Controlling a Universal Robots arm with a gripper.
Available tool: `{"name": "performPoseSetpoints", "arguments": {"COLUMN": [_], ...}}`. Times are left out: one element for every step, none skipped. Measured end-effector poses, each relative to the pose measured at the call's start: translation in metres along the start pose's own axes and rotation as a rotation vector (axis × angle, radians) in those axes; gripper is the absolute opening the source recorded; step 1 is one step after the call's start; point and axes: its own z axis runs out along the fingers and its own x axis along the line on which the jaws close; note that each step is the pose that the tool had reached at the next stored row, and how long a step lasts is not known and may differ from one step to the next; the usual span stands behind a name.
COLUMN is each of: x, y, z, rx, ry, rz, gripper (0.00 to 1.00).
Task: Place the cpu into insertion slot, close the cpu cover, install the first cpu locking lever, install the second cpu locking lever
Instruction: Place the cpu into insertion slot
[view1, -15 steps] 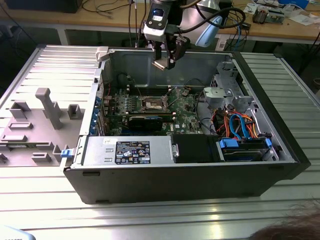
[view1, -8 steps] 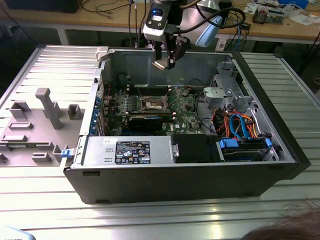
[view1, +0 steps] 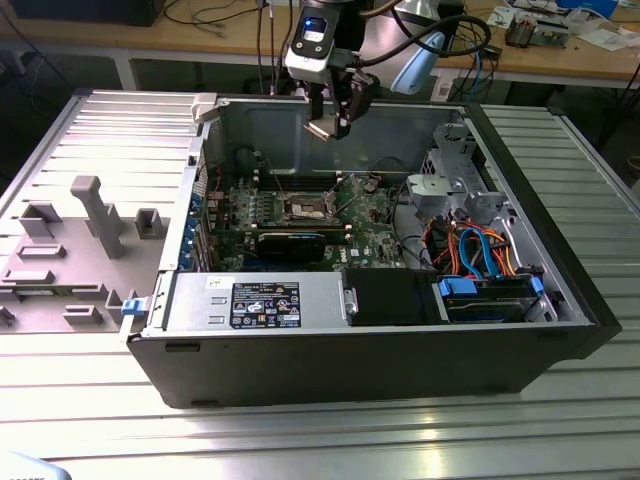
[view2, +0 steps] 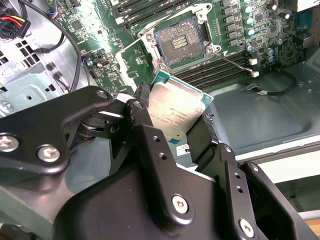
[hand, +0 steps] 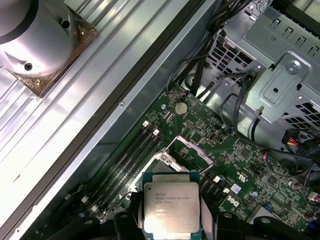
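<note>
Silvery cpu (hand: 171, 207) pinched edgewise in claw (view2: 175, 119), tilted, well above insertion slot (view2: 180, 45)

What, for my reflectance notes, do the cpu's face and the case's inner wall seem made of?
The cpu: its face looks like metal, matte silvery-beige with a soft sheen. The green rim around it looks like circuit board. The case wall: bare grey sheet metal, probably steel, going by its dull, even sheen and folded edges.
</note>
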Motion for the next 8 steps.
{"name": "performPoseSetpoints", "arguments": {"x": [0.0000,0.0000,0.0000,0.0000,0.0000,0.0000,0.0000,0.0000], "y": [0.0000,0.0000,0.0000,0.0000,0.0000,0.0000,0.0000,0.0000], "z": [0.0000,0.0000,0.0000,0.0000,0.0000,0.0000,0.0000,0.0000], "rx": [0.0000,-0.0001,-0.0001,-0.0001,-0.0002,-0.0002,-0.0002,-0.0002], "ry": [-0.0001,-0.0003,-0.0004,-0.0005,-0.0007,-0.0008,-0.0009,-0.0010], "rz": [0.001,0.003,0.005,0.006,0.007,0.008,0.010,0.011], "gripper": [0.54,0.54,0.54,0.54,0.54,0.54,0.54,0.54]}}
